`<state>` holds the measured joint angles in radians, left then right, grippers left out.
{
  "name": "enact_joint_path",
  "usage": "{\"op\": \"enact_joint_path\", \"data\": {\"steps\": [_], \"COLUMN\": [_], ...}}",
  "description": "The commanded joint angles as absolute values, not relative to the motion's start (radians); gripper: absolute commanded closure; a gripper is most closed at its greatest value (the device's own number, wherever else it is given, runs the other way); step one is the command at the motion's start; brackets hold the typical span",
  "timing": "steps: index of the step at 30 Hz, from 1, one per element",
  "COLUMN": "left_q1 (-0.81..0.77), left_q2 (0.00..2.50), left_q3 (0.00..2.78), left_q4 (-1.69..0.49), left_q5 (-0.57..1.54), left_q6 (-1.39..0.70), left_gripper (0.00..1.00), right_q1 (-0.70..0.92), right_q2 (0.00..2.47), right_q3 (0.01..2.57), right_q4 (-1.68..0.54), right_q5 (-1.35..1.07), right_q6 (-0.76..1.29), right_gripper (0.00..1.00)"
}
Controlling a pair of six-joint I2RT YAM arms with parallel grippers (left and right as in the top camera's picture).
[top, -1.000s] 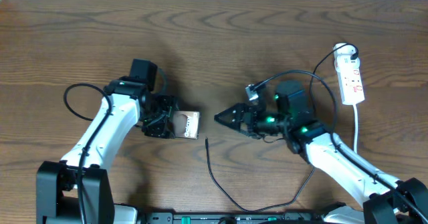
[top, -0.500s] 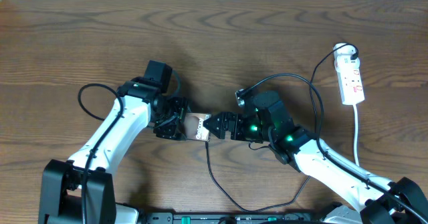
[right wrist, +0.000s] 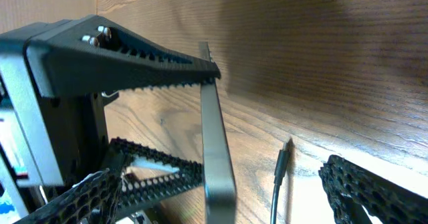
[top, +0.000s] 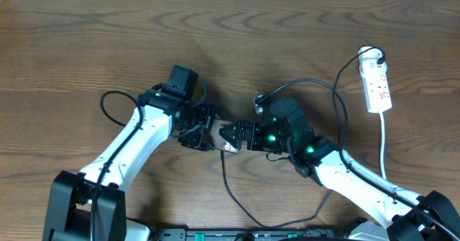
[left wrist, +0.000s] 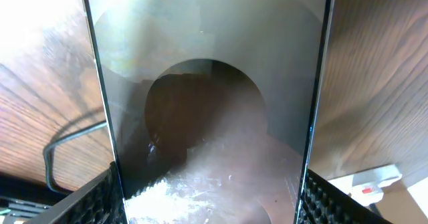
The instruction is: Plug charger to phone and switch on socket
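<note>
Phone point(top: 218, 134) is hanging over the middle of the big brown table point(top: 86, 39), a bit nearer the front edge than the back edge. The left arm point(top: 136, 137) is bringing it to the right; a second ago it was sitting more toward the left edge. The right arm point(top: 345, 165) has come in from the right side and is holding still, so the two arms are now meeting nose to nose.

The socket point(top: 378, 85) is lying by the right edge, well apart from both arms. It is sitting just where it was, and nobody is touching it yet.

The left claw point(top: 203, 131) is squeezing the phone by its two long sides. In the right wrist view the phone point(right wrist: 215, 150) is standing on its thin edge. The right claw point(top: 233, 135) is gaping wide with nothing in it, and its fingers point(right wrist: 374, 190) are reaching to either side of the phone's end.

The charger point(top: 228, 191) is lying loose on the table. Its little black tip point(right wrist: 284, 158) is resting just beside the phone and is not moving.

I think the plugging-in is getting close but is not starting yet, because the right claw is going to need to take the phone first.
</note>
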<state>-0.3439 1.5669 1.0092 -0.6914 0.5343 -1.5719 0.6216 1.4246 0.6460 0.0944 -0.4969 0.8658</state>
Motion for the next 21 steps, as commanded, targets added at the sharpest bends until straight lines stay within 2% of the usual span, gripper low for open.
{"op": "enact_joint_path", "data": {"steps": [1, 7, 14, 21], "left_q1": [-0.371, -0.405, -0.422, -0.428], "left_q2": [1.539, 1.539, 1.539, 1.539], "left_q3": [1.012, 1.012, 1.012, 1.012], "left_q4": [-0.68, -0.618, -0.596, -0.595], "left_q5": [0.596, 0.603, 0.603, 0.612], "left_q6": [-1.603, -1.634, -1.659, -1.659], "left_gripper": [0.92, 0.93, 0.93, 0.93], "right_q1": [0.63, 0.63, 0.63, 0.641], "right_q2": [1.427, 1.427, 1.427, 1.427], "right_q3": [0.662, 0.662, 0.662, 0.662], "right_q4": [0.094, 0.094, 0.094, 0.09], "right_q5": [-0.48, -0.48, -0.48, -0.468], "right_q6": [0.86, 0.86, 0.86, 0.859], "right_gripper": [0.06, 0.1, 0.27, 0.36]}}
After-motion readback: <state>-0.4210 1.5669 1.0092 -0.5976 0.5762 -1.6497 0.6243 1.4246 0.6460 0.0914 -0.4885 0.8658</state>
